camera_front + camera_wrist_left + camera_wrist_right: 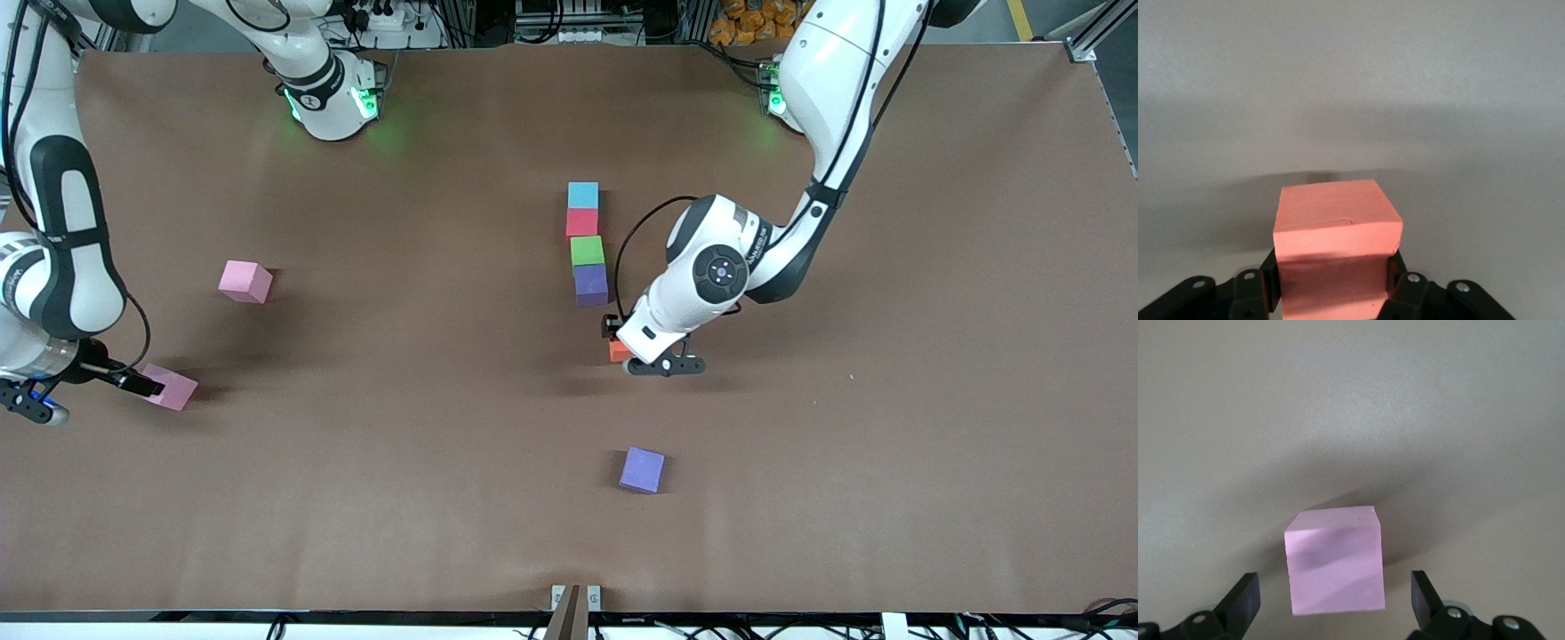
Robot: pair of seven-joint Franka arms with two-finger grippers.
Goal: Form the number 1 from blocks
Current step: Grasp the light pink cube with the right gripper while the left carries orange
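The left tool is clenched on the small orange matte foam cube, with one finger pressed on each side of it, as the left wrist view shows. It is held well above the brown surface, close to the nearer end of a line of four cubes. This line runs straight toward the front camera: the light blue foam cube is farthest, then the red foam cube, the green foam cube and the first purple foam cube, each one touching the next. From the left tool, the free end of the line lies a little toward the robots' bases and toward the right arm's end of the surface. I judge that the orange cube must go there, against the purple one, so that the long axis of the stroke goes on.

The right tool is released, and its fingers stand apart on both sides of a pink foam cube that rests on the surface near the right arm's end. The second pink foam cube lies farther from the front camera. The second purple foam cube lies alone, nearer to the front camera than the left tool, so the left arm is nearer to it.
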